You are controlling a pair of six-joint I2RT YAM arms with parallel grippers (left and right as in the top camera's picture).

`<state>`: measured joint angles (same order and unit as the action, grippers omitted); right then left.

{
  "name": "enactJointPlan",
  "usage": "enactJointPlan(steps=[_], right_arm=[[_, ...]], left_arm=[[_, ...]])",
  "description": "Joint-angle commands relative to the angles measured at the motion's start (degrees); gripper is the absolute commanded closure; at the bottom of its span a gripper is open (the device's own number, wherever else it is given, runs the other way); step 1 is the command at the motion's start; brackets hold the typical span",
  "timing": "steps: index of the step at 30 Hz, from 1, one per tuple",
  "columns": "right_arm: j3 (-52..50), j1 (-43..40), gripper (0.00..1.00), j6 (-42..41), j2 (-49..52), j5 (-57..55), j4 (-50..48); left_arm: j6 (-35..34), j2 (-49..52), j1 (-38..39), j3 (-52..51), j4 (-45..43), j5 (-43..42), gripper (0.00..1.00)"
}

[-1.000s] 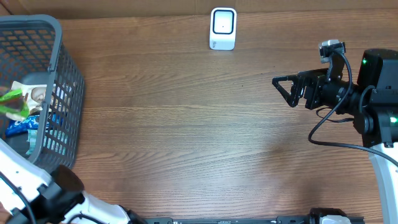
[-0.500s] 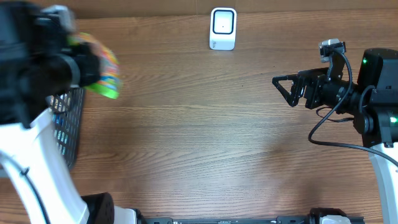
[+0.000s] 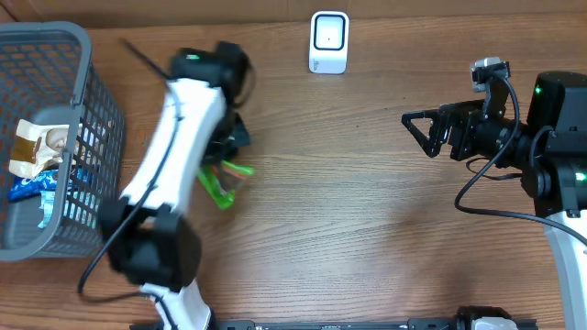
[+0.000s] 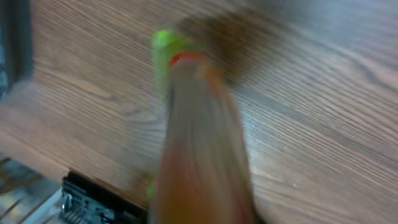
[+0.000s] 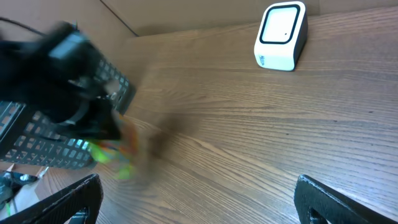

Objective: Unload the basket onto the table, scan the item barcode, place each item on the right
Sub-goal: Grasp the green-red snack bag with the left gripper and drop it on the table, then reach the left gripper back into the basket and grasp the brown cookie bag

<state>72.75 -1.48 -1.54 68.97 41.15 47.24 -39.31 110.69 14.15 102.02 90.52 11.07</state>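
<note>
- The left arm point(image 3: 179, 137) rises from its base at the near edge of the counter point(image 3: 348, 229); its white link slants away toward the far side, bends at a dark joint and folds back down toward the wood
- The left gripper point(image 3: 227, 147) hangs just right of that white link, well above the counter, between the basket point(image 3: 87, 110) and the scanner point(image 3: 328, 41)
- The green-edged packet point(image 3: 220, 181) is right at the left gripper, on its near side, and appears to be well above the wood
- In the left wrist view the packet is a long blur up the middle, with a green and red end at the top
- The left jaws have the packet at their tips, but I cannot tell how far apart they stand, since every view of them is smeared
- The right arm point(image 3: 541, 137) reaches in level from the right side, its wrist turned toward the middle of the counter
- The right gripper point(image 3: 417, 135) is spread wide with nothing between its fingers, well apart from both packet and scanner
- The scanner stands upright at the far edge, white with a pale, dark-rimmed window, well apart from the packet
- The grey basket sits at the left edge with a few other packets inside
</note>
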Motion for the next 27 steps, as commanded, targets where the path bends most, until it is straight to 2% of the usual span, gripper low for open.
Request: enactJointPlan(steps=[1,2,6,10,12,15,17,20,27], right_arm=[[1.4,-0.2,0.01,-0.2,0.0,0.5,-0.2],[1.4,-0.2,0.01,-0.2,0.0,0.5,-0.4],[1.4,-0.2,0.01,-0.2,0.0,0.5,-1.7],[1.4,-0.2,0.01,-0.2,0.0,0.5,-2.3],[1.4,-0.2,0.01,-0.2,0.0,0.5,-1.9],[1.4,-0.2,0.01,-0.2,0.0,0.5,-0.9],[1.4,-0.2,0.01,-0.2,-0.1,0.5,-0.1],[1.4,-0.2,0.01,-0.2,0.0,0.5,0.5],[1.3,-0.2,0.01,-0.2,0.0,0.5,0.7]], left_arm=[[-3.2,2.2,2.0,-0.1,-0.4,3.9,0.05],[-1.7,2.3,2.0,0.1,-0.6,3.7,0.0],[3.0,2.1,1.6,5.8,0.7,1.3,0.0],[3.7,2.0,-0.5,20.9,6.3,1.5,0.0],[7.9,1.3,-2.1,28.6,6.3,-1.3,0.0],[8.3,-0.8,-5.4,39.5,6.3,-3.2,0.0],[8.3,-3.0,-8.9,45.7,6.3,-3.2,0.0],[8.3,-7.0,-15.5,50.2,6.3,-3.1,0.05],[9.6,-13.9,-37.8,49.3,6.3,-3.0,0.08]])
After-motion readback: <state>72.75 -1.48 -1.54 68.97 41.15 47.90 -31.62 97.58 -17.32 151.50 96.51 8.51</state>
